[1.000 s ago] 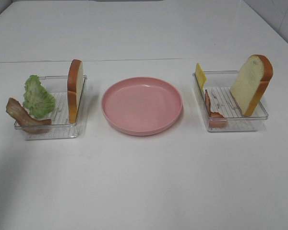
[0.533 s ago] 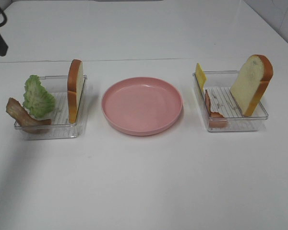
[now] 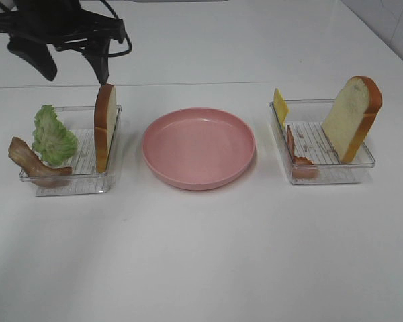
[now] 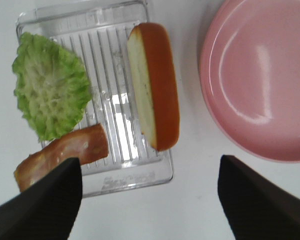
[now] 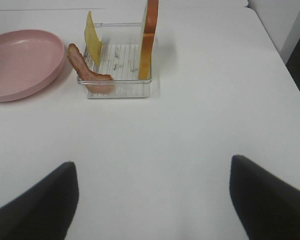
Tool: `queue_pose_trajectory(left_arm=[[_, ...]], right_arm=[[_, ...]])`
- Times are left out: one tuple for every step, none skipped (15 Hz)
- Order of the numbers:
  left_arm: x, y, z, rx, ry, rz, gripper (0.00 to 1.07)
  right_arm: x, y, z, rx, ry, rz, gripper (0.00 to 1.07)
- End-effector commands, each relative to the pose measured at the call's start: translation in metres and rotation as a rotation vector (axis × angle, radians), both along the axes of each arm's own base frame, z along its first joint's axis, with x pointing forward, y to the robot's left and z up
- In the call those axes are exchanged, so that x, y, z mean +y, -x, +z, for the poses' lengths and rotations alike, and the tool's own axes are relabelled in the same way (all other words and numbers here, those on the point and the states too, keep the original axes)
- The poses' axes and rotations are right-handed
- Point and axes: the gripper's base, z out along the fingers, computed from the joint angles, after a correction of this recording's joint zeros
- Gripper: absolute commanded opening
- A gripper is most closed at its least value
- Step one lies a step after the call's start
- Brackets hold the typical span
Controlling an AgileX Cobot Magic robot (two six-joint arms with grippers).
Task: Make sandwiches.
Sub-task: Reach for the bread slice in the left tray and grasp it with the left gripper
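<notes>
A bread slice [image 3: 105, 126] stands on edge in the left clear tray [image 3: 74, 186] beside green lettuce [image 3: 53, 135] and a bacon strip [image 3: 33, 163]. My left gripper [image 3: 70, 66] is open and empty, hovering above and behind that tray. In the left wrist view [image 4: 150, 210] the bread [image 4: 157, 85], lettuce [image 4: 50, 92] and bacon [image 4: 60, 152] lie below it. The right tray [image 3: 326, 176] holds a bread slice [image 3: 352, 117], yellow cheese [image 3: 280, 105] and bacon [image 3: 297, 157]. My right gripper [image 5: 152, 210] is open and empty, well short of that tray [image 5: 120, 92]. It does not show in the exterior view.
A round pink plate [image 3: 199, 147] sits between the two trays with nothing on it. It also shows in the left wrist view [image 4: 260, 75] and the right wrist view [image 5: 20, 60]. The white table's right edge [image 5: 285, 65] is near the right tray.
My left arm has come in from the upper left and moved right, to above the back of the left tray. The food and trays have not moved.
</notes>
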Motion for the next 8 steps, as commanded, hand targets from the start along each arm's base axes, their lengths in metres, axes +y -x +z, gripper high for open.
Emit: queue_pose_trajectory(left_arm=[[-0.017,-0.012,-0.018,0.058,-0.055,-0.01,0.72],[-0.02,-0.018,-0.027,0.071,-0.056,-0.003,0.72],[-0.022,-0.022,-0.035,0.082,-0.059,0.01,0.72],[-0.022,-0.025,-0.043,0.095,-0.07,0.012,0.72],[-0.022,-0.026,-0.047,0.1,-0.078,0.012,0.72],[-0.021,-0.028,-0.053,0.108,-0.09,0.017,0.72],[-0.022,-0.032,-0.065,0.112,-0.112,0.017,0.72],[-0.022,-0.034,-0.069,0.105,-0.117,0.021,0.72]], right_arm=[[-0.001,0.001,0.0,-0.016,-0.005,-0.007,0.78],[-0.001,0.001,0.0,-0.016,-0.005,-0.007,0.78],[-0.001,0.001,0.0,-0.016,-0.005,-0.007,0.78],[-0.001,0.001,0.0,-0.016,-0.005,-0.007,0.78],[-0.001,0.001,0.0,-0.016,-0.005,-0.007,0.78],[-0.001,0.001,0.0,-0.016,-0.005,-0.007,0.78],[-0.001,0.001,0.0,-0.016,-0.005,-0.007,0.78],[-0.001,0.001,0.0,-0.016,-0.005,-0.007,0.78]])
